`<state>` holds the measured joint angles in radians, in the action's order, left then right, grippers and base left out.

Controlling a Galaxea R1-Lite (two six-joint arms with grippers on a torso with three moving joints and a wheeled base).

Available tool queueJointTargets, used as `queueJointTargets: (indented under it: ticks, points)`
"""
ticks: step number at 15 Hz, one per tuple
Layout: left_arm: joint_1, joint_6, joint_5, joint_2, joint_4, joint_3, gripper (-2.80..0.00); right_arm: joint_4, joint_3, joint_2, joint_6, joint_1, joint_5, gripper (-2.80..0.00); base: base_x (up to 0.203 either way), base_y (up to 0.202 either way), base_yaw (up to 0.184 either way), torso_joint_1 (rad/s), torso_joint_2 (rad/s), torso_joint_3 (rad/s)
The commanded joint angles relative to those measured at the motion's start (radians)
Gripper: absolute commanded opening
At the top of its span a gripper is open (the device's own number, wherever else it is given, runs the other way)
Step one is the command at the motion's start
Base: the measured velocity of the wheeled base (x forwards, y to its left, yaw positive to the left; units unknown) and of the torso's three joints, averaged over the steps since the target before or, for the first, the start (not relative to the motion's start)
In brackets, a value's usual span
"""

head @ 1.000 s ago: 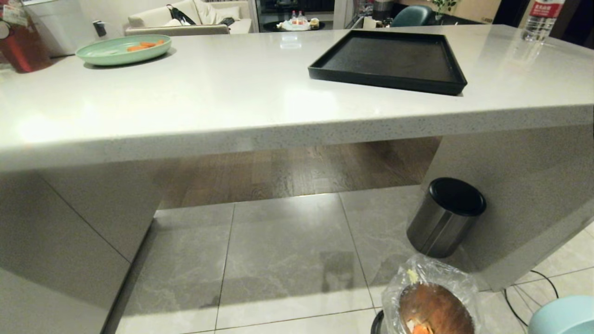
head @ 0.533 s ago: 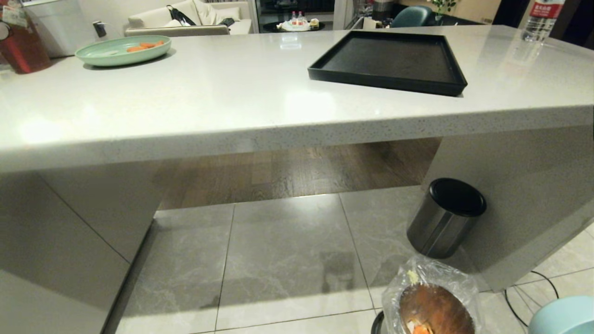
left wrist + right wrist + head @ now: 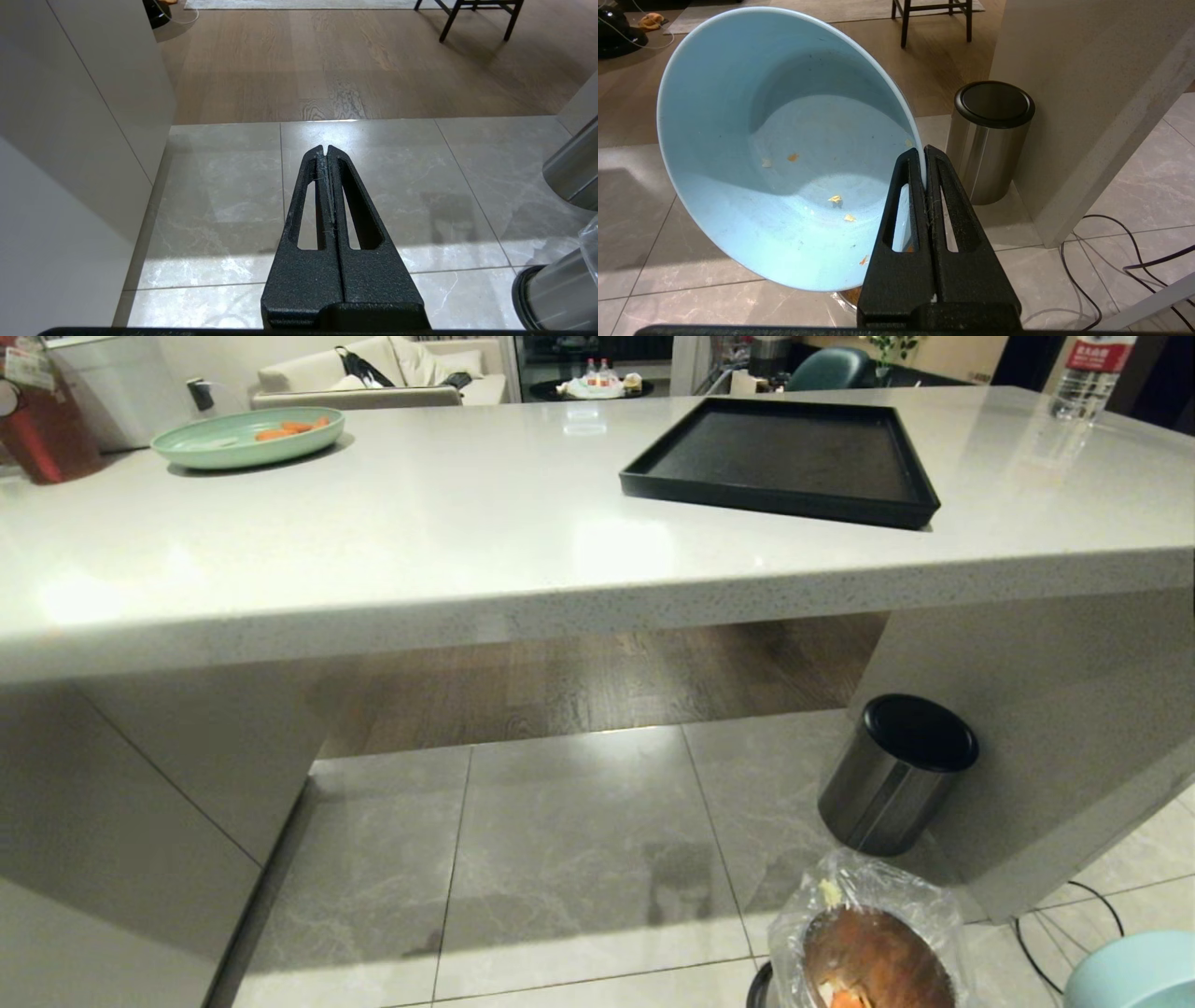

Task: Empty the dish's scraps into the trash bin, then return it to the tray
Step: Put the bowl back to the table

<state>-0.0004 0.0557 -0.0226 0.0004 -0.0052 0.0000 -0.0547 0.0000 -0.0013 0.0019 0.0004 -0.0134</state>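
Observation:
My right gripper [image 3: 923, 151] is shut on the rim of the dish [image 3: 784, 154], a pale blue bowl tilted on its side low over the floor. Only a few small crumbs of scraps [image 3: 836, 199] cling inside it. In the head view the dish [image 3: 1134, 975] shows at the bottom right corner, beside the trash bin [image 3: 873, 943] with its crinkly clear bag. Orange and pale scraps [image 3: 845, 997] lie inside that bin. The black tray [image 3: 784, 453] lies bare on the counter, just right of centre. My left gripper [image 3: 326, 149] hangs shut and empty over the floor tiles.
An unlined steel bin with a black lid [image 3: 896, 775] stands against the counter's leg, just beyond the lined bin. A mint-green plate [image 3: 247, 434] with carrot pieces sits far left on the counter, a water bottle [image 3: 1088, 373] far right. Black cables [image 3: 1111, 261] run over the floor.

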Motion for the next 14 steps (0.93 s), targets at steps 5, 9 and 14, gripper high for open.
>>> queueJointTargets:
  ticks: [5,9,14]
  points:
    - [-0.001,0.001,0.000,0.001,0.000,0.000,-2.80,-0.001,0.000,0.001,-0.005,0.000,-0.002,-2.80,0.000,0.000,0.000,-0.016,-0.11,-0.128]
    - [-0.001,0.001,0.000,0.001,-0.001,0.000,-2.80,-0.001,0.000,0.001,0.000,0.000,0.000,-2.80,0.000,0.000,0.000,-0.023,-0.39,-0.410]
    - [-0.001,0.001,0.000,0.001,-0.001,0.000,-2.80,-0.001,0.000,0.001,0.000,0.000,0.000,-2.80,0.000,0.000,0.000,0.022,-0.44,-0.403]
